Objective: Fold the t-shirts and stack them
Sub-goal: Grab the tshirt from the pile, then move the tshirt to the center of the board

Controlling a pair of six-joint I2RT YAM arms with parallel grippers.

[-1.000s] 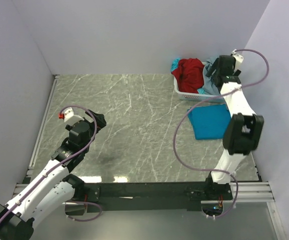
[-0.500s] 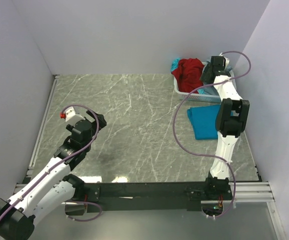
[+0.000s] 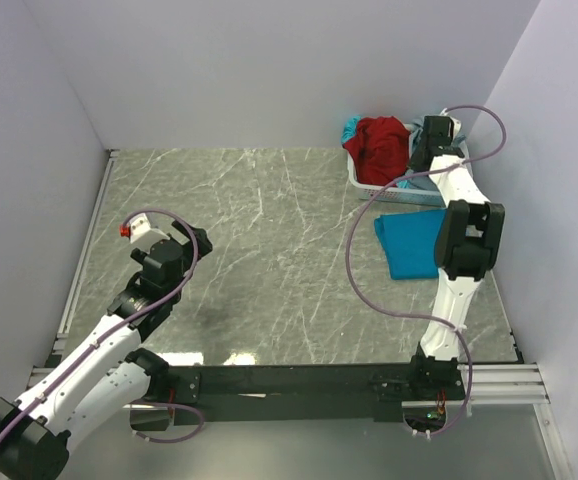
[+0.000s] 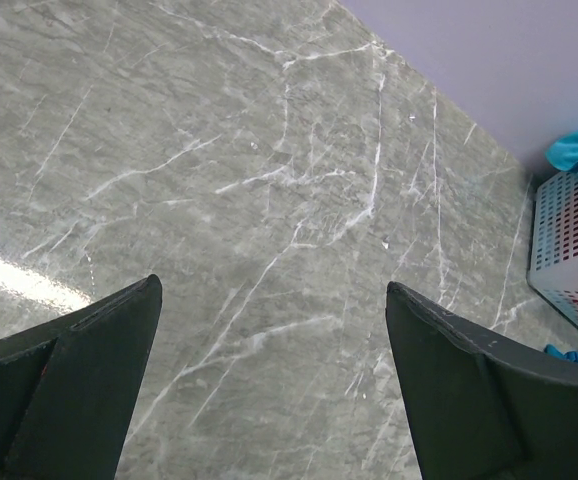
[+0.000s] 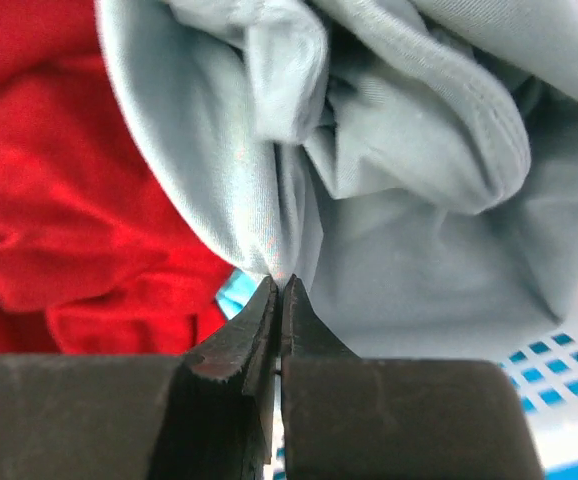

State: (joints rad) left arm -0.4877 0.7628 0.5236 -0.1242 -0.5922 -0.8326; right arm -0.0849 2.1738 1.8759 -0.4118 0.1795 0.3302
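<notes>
right gripper (image 5: 281,292): jaws pinched shut on a fold of the grey-blue t-shirt (image 5: 419,230) | that shirt: beside red t-shirt (image 5: 59,200) in basket (image 3: 379,190), table (image 3: 269,220) far right corner | turquoise t-shirt (image 3: 409,245): flat near right edge | left gripper (image 4: 274,290): jaws spread wide above table, holding nothing
</notes>
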